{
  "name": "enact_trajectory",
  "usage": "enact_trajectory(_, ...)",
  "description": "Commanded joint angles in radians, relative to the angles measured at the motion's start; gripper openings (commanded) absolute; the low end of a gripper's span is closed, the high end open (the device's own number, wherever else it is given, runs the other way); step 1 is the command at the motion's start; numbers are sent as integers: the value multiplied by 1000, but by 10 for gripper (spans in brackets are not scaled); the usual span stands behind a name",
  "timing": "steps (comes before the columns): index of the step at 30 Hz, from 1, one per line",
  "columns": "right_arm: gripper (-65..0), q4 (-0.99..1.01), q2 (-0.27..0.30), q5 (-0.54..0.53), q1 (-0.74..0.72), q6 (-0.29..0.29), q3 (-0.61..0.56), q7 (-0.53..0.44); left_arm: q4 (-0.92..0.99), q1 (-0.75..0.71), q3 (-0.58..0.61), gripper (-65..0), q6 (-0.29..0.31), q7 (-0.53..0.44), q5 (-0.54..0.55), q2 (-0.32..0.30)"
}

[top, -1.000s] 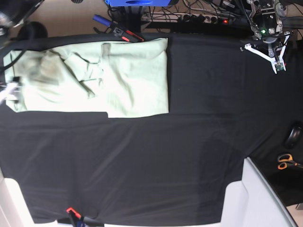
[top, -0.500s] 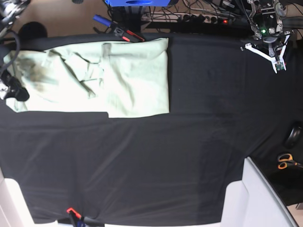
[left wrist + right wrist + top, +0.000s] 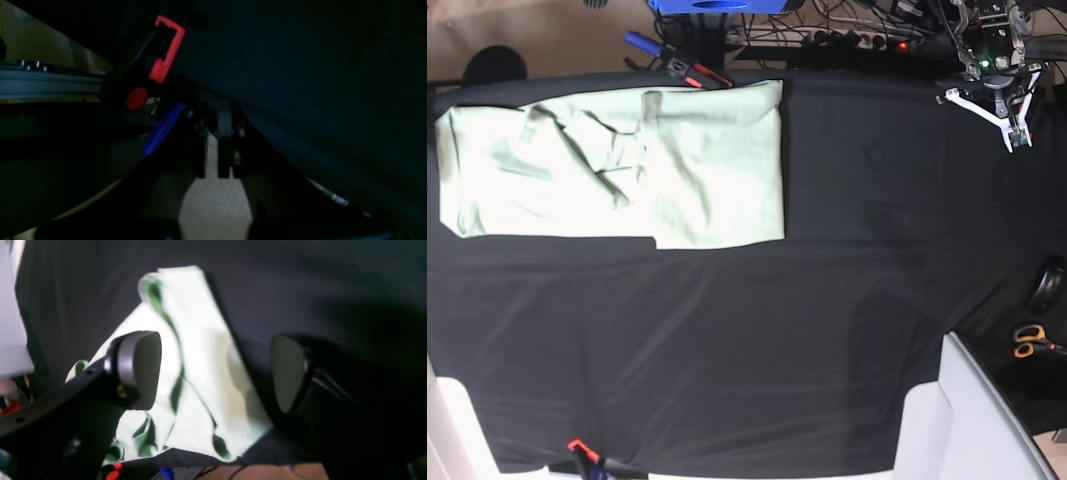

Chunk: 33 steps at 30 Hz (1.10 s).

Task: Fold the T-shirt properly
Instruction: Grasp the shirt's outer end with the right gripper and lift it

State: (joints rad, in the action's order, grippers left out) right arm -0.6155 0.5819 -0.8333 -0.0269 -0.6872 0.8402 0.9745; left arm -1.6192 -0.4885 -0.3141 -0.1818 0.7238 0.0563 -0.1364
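Note:
The pale mint-green T-shirt (image 3: 627,165) lies folded into a long rectangle at the back left of the black table cloth (image 3: 757,340). In the right wrist view one wrinkled end of the T-shirt (image 3: 200,350) lies under my right gripper (image 3: 213,371). That gripper hangs open above it, its pads (image 3: 141,368) wide apart with nothing between them. The right arm is outside the base view. My left gripper (image 3: 1012,135) is at the back right edge, far from the shirt. Its fingers (image 3: 224,150) are shut on nothing.
A red clamp (image 3: 697,73) and a blue handle (image 3: 639,42) sit just behind the shirt. Another red clamp (image 3: 166,50) grips the front cloth edge, toward the left. Orange scissors (image 3: 1030,342) and a white surface (image 3: 987,420) are at the right.
The right arm, which was over the shirt's left end, has drawn back out of the base view. That end now lies flat and uncovered. The left arm has not moved.

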Motion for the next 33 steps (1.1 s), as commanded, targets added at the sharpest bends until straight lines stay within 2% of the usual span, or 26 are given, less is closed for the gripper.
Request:
enact_trajectory(1, -168, -1, 36, -1, -14, -11, 3, -27, -17, -5, -6, -600, -8, -17, -11, -12)
enact_trajectory(4, -168, 22, 29, 67, -14, -11, 3, -67, -17, -5, -6, -600, -8, -17, -11, -12)
enact_trajectory(8, -168, 58, 14, 84, -14, -11, 3, -70, -17, -5, -6, -600, -8, -17, -11, -12)
enact_trajectory(15, -168, 35, -59, 84, -23, -11, -3, 45, -17, -6, -6, -600, -8, -17, -11, -12)
enact_trajectory(23, -168, -63, -144, 84, -23, -11, -121, 91, -17, -19, -6, -600, -8, -17, -11, -12)
enact_trajectory(33, -170, -63, -165, 84, -23, -11, -220, 87, -17, -19, -6, -600, -8, -17, -11, -12)
